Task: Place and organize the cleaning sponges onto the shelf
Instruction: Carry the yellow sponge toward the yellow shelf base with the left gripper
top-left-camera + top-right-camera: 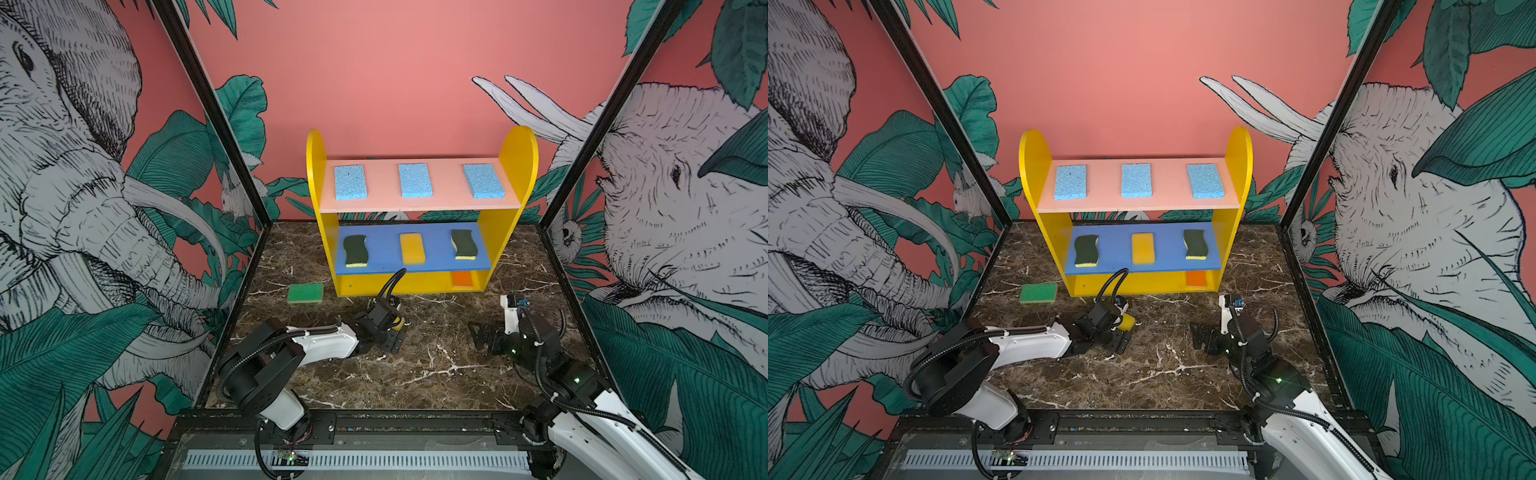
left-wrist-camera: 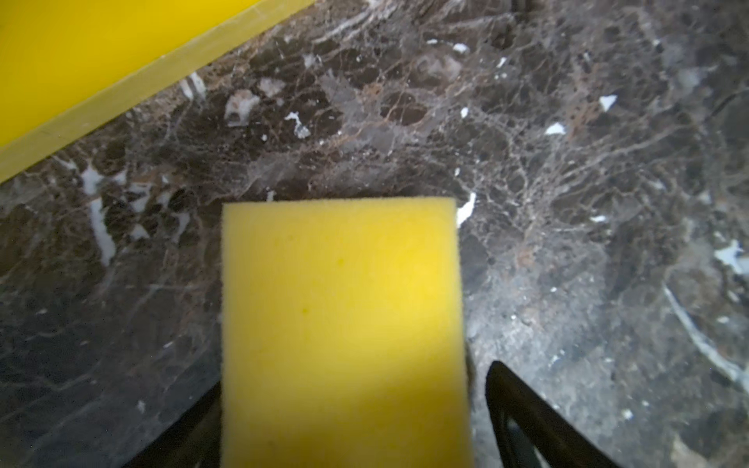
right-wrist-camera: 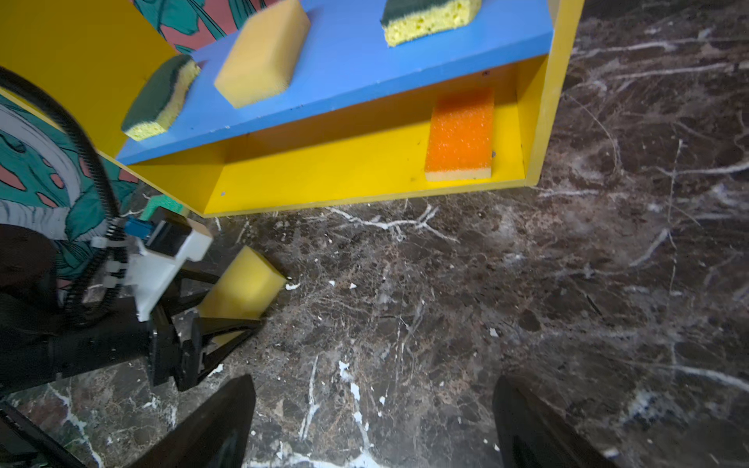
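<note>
Yellow foam sits between the left fingers [image 2: 523, 405]. The yellow sponge [image 2: 344, 324] lies lengthwise in their gap, and the 1 finger that shows clearly stands just clear of its side, so they are spread wide, not pinching. Whether the sponge lies flat on the bench [image 1: 436, 374] I cannot tell. In both top views this pair is at 6 o'clock of the shelf [image 1: 515, 166], just in front of its yellow base.

The right fingers [image 3: 527, 421] are spread wide too, with only bare marble between them. They are at 3 o'clock of the left pair and well apart from it.

A bright green sponge [image 1: 306, 293] lies flat on the bench at 9 o'clock of the shelf's base. An orange sponge [image 3: 462, 133] lies on the base at its 3 o'clock end. The blue middle board carries 2 wavy dark-green sponges [image 1: 355, 250] [image 1: 464, 244] with a second yellow sponge [image 1: 412, 248] between them. The pink top board carries 3 light-blue sponges [image 1: 350, 182] [image 1: 415, 180] [image 1: 483, 180] in a row.
</note>
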{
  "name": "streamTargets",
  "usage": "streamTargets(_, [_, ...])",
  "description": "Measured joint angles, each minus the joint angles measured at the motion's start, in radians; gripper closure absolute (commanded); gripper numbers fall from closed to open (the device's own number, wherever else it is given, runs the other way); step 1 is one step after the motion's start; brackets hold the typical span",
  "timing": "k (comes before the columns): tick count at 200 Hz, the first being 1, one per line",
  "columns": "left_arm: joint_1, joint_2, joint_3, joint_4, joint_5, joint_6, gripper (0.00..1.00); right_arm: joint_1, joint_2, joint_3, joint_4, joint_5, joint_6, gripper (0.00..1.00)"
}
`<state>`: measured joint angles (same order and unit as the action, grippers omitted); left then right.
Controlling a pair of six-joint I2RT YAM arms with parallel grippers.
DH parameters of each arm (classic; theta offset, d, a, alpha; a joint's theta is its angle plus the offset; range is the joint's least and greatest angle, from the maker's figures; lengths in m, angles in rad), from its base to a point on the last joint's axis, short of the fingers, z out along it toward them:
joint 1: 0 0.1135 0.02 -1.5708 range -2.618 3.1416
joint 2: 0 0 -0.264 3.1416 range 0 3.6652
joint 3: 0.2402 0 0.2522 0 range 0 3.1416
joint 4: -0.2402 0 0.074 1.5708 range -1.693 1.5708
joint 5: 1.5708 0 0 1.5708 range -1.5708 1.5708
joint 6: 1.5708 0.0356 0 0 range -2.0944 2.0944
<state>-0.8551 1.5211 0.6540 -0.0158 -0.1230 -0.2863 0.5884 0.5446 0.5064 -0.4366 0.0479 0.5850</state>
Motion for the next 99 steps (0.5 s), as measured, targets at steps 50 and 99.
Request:
streamTargets(50, [-0.002, -0.142, -0.143, 0.061, -0.016, -0.002, 0.05, 0.008, 0.066, -0.003, 0.012, -0.003, 0.019, 0.08])
streamTargets(99, [-0.002, -0.130, -0.226, 0.199, -0.037, 0.009, 0.05, 0.032, 0.066, -0.006, 0.020, 0.006, 0.037, 0.08])
